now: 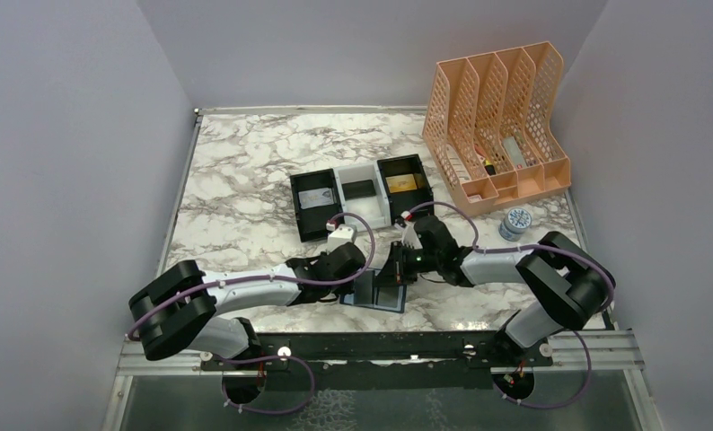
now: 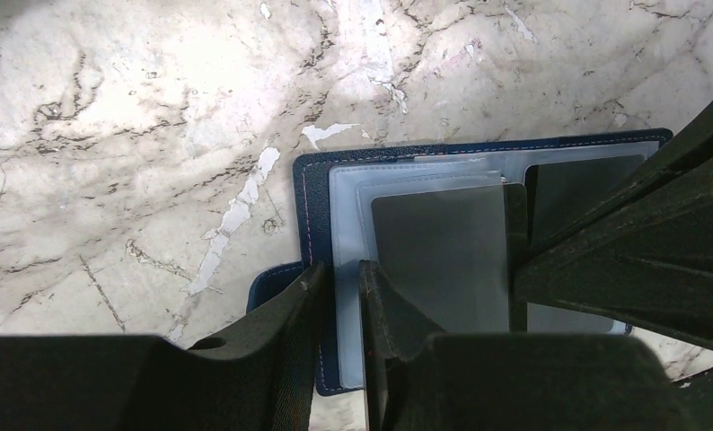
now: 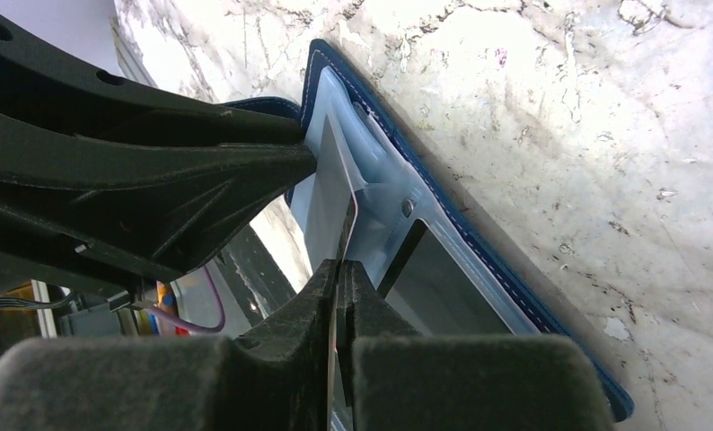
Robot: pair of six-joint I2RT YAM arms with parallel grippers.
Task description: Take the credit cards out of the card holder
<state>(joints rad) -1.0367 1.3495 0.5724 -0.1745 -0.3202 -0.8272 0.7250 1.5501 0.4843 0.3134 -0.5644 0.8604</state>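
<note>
**Card holder** (image 2: pixel 348 224): lies open and flat on the marble table (image 1: pixel 245 162), near the front edge and between the two grippers, pale inside facing up.

**Credit cards:** a silver card (image 1: pixel 316 199), a dark card (image 1: pixel 360 189) and a gold card (image 1: pixel 405 184) lie one to each compartment of the three-compartment tray (image 1: pixel 380 208), well apart from the holder. A dark rectangle (image 2: pixel 438 260) shows in one pocket. Whether it is a card or the lining, I cannot tell.

**Left gripper** (image 2: pixel 342 268): jaws stand a narrow gap apart, grasping nothing. It bears on the holder's left border, just beside the side tab (image 2: pixel 268 287), apparently pinning it.

**Right gripper** (image 3: pixel 342 263): jaws clenched on a thin pale sheet (image 3: pixel 348 224) standing up from the holder. Whether this is a card edge or a clear pocket leaf cannot be made out.

**Assessment:** the step in hand appears to be a draw or a check at the last pocket, with the task near complete.

**To do it well:**
- The left gripper should press firmly on the border so the holder neither lifts nor slides with the pull.
- The right gripper should draw along the pocket's opening, low and straight. Pulling upward would bend the sheet or drag the holder.
- If only a leaf is pinched, release it and retake on the card's own edge
</note>
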